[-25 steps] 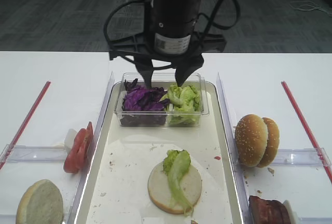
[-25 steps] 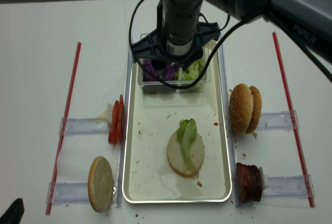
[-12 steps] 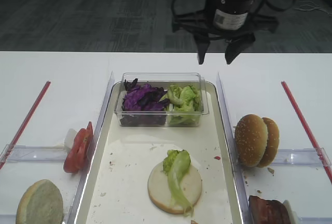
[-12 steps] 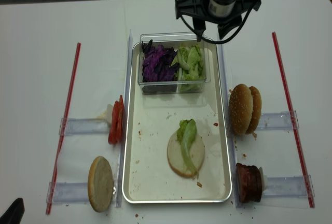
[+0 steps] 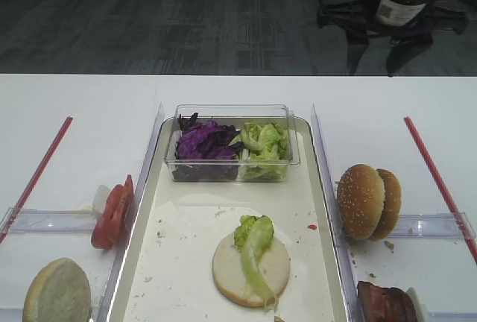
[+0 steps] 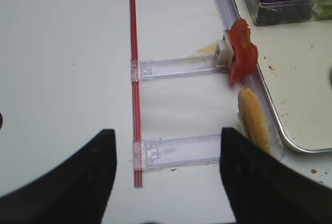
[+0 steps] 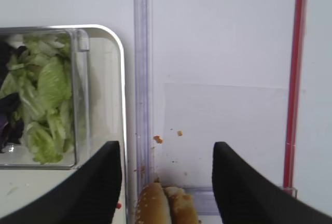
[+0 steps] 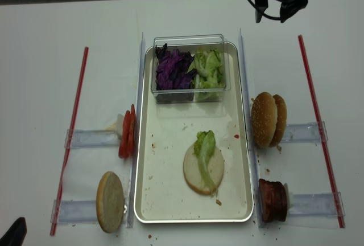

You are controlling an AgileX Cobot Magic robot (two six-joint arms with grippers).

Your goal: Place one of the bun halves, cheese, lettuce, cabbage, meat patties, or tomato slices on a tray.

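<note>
One bun half on tray: lay cut face up on the tray [image 8: 149, 200] floor, toward the near end, a bun half [image 8: 203, 170] with a long curled strip of lettuce [image 8: 205, 149] draped across it.
Tub: clear plastic tub [image 8: 190, 95] sat at the tray's far end, with cabbage [image 8: 172, 70] in its left part and more lettuce in its right.
Other bun halves: two seeded halves [image 8: 268, 119] stood on edge just right of the tray; one half [image 8: 110, 201] stood on edge just left of it, near the front corner.
Tomato slices: stacked on edge [image 8: 127, 134] against the tray's left side, beyond the lone bun half.
Meat patties: sat [image 8: 273, 200] right of the tray, near the front.
Right claw: hung [image 8: 279, 13] above the white surface [image 8: 45, 86] beyond the tray's far right corner, fingers apart, nothing between them.
Left claw: fingers [image 6: 88, 177] stood apart over bare surface left of the tray, holding nothing.
Red strips: one [image 8: 69, 138] lay well left of the tray, one [image 8: 318, 126] well right.
</note>
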